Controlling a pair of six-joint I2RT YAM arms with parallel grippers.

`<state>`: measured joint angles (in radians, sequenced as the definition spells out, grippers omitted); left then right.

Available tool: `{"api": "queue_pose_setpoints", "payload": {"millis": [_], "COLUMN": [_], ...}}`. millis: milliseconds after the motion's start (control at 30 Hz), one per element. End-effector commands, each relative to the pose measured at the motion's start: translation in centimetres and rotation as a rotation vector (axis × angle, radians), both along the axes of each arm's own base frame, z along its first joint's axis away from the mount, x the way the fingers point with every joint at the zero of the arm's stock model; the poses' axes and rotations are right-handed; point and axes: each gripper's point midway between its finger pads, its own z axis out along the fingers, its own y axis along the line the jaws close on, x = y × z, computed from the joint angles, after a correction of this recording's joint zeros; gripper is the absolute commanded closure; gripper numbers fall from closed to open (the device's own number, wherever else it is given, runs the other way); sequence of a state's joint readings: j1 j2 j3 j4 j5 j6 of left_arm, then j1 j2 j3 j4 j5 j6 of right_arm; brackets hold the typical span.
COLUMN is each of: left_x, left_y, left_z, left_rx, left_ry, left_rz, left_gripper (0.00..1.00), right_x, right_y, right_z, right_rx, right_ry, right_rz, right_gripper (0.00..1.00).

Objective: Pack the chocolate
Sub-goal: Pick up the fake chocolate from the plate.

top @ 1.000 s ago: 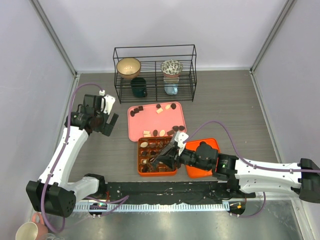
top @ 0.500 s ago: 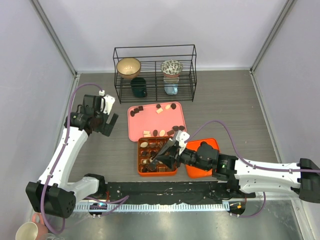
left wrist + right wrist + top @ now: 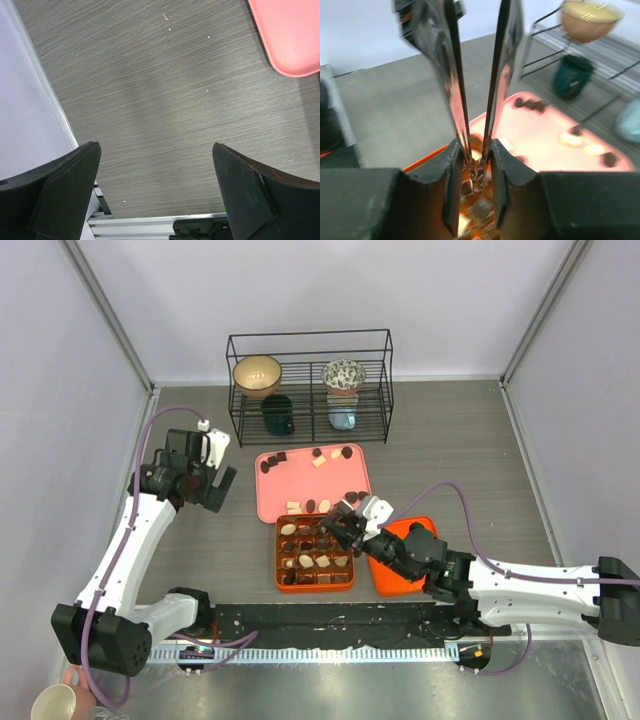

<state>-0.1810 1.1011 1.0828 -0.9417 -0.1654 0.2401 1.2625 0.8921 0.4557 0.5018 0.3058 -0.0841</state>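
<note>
The grey tabletop (image 3: 450, 440) carried a wire rack (image 3: 310, 340) of bowls at the back. In front of it lay a pink tray (image 3: 300, 485), and nearer the arms an orange gridded box (image 3: 278, 562). The left gripper (image 3: 155, 165) hung spread wide over bare tabletop beside the tray. The right gripper (image 3: 345, 517) hovered where box met tray, drawn narrow with only a slit showing. It was too blurred to tell whether it pinched anything. The chocolate (image 3: 322, 561) sat partly in the box's cells, partly scattered on the tray.
</note>
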Motion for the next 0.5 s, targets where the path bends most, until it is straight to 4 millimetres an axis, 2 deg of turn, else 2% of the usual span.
{"api": "queue_pose_setpoints", "payload": {"millis": [0, 133, 167, 233, 267, 333, 367, 400, 467], "left_x": [0.5, 0.5, 0.5, 0.6, 0.6, 0.7, 0.7, 0.7, 0.7], "left_y": [0.1, 0.1, 0.1, 0.2, 0.2, 0.3, 0.3, 0.3, 0.4], "left_z": [2.3, 2.3, 2.2, 2.2, 2.2, 2.3, 2.4, 2.3, 2.3], "left_rx": [-0.003, -0.006, -0.005, -0.001, 0.000, 0.008, 0.007, 0.009, 0.012], "left_ry": [-0.070, -0.070, -0.067, -0.067, -0.068, -0.071, -0.072, -0.070, -0.069], "left_rz": [0.004, 0.005, 0.003, 0.003, 0.002, 0.004, 0.002, 0.003, 0.003], "left_gripper": [0.00, 0.00, 0.00, 0.00, 0.00, 0.00, 0.00, 0.00, 0.00], "right_x": [3.4, 6.3, 7.6, 8.9, 10.4, 11.6, 12.8, 13.5, 14.6], "right_y": [-2.6, -4.0, -4.8, -4.9, -5.9, -5.8, -6.7, -6.5, -6.9], "right_z": [6.3, 5.9, 5.5, 5.0, 4.7, 3.8, 4.0, 3.0, 3.0], "right_rx": [0.095, 0.068, 0.065, 0.072, 0.068, 0.065, 0.077, 0.058, 0.087], "right_ry": [-0.193, -0.217, -0.216, -0.209, -0.205, -0.198, -0.206, -0.193, -0.180], "right_rz": [-0.234, -0.337, -0.376, -0.375, -0.415, -0.410, -0.439, -0.440, -0.443], "right_gripper": [0.72, 0.74, 0.74, 0.76, 0.76, 0.76, 0.76, 0.76, 0.76]}}
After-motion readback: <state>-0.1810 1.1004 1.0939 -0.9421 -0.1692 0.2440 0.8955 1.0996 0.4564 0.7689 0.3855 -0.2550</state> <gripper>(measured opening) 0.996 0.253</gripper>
